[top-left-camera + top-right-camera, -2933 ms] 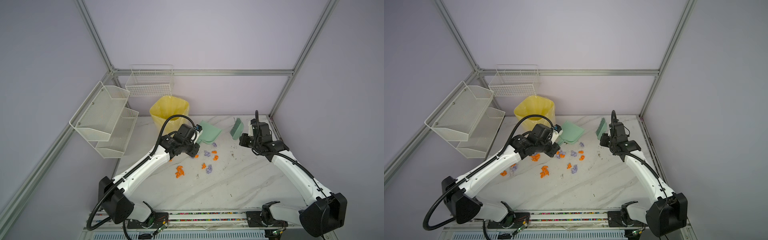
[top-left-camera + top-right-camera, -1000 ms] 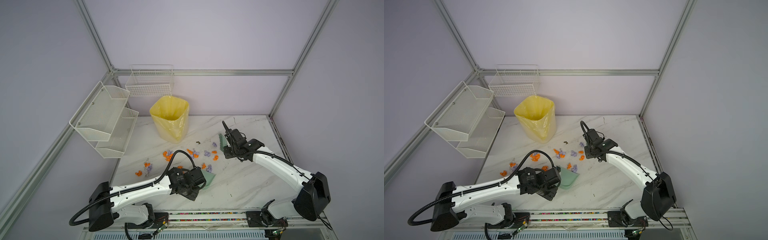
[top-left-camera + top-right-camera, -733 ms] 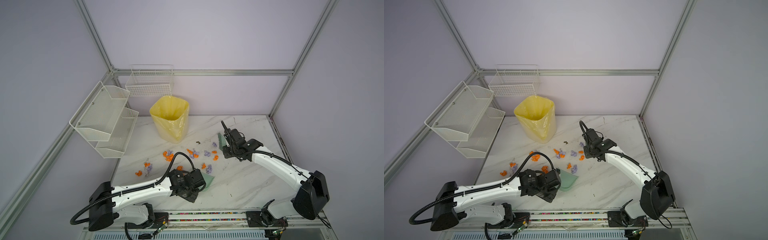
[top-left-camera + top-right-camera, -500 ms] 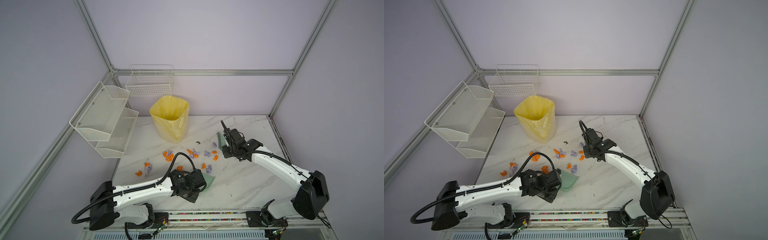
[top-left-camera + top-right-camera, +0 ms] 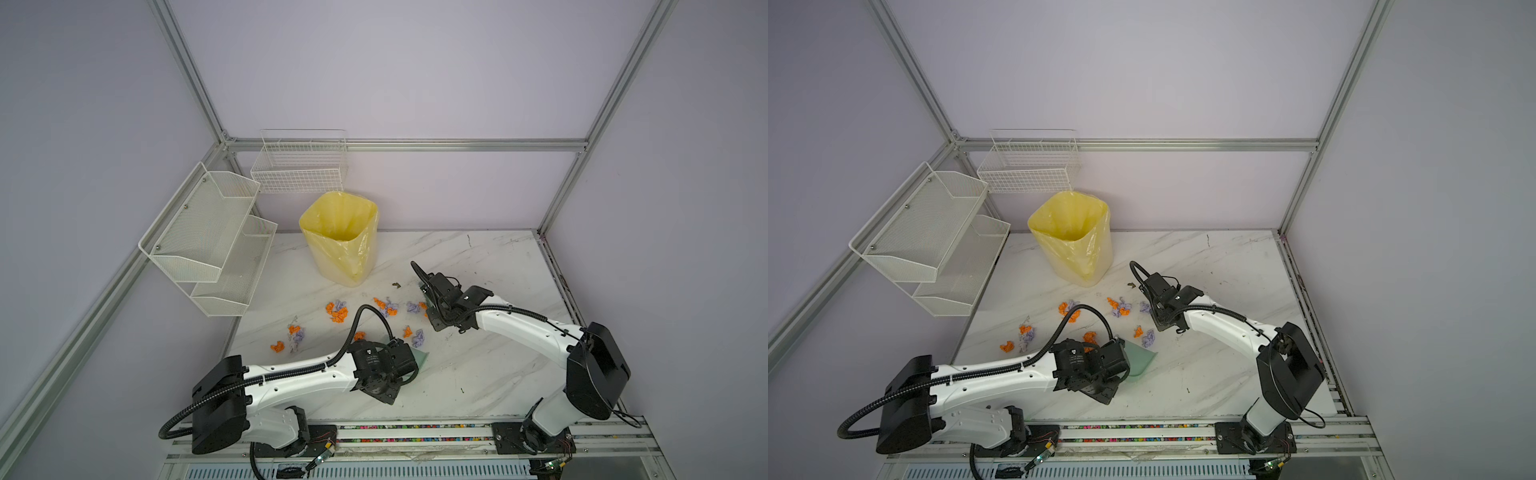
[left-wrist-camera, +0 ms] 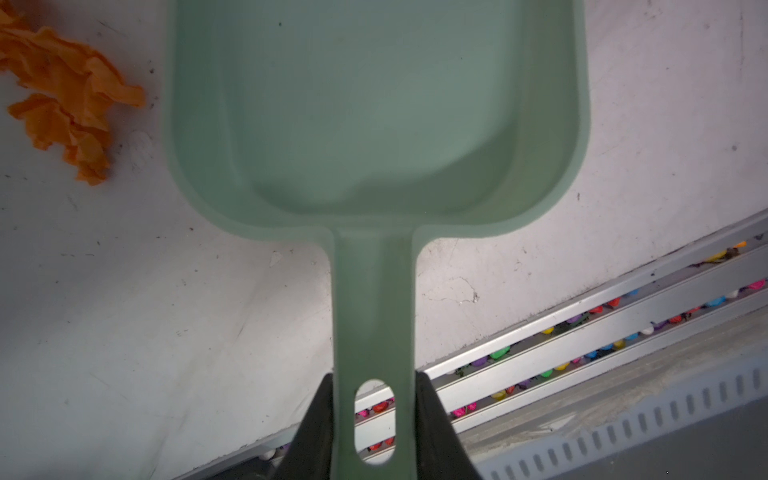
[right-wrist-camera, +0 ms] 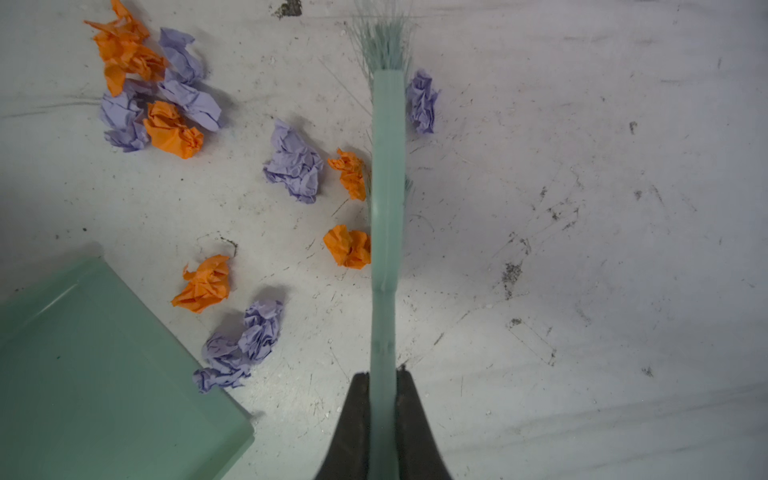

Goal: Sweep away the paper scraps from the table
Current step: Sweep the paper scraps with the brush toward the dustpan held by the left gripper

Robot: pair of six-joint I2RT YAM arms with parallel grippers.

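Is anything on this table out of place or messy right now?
Yes: orange and lilac paper scraps lie scattered over the table in front of the yellow bin. A dark speck sits near them, the marble is scuffed, and the dustpan is empty.

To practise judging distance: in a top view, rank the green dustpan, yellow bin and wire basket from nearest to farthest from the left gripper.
1. Dustpan: clamped in the left gripper.
2. Yellow bin: farther back, left of centre.
3. Wire basket: on the back wall.
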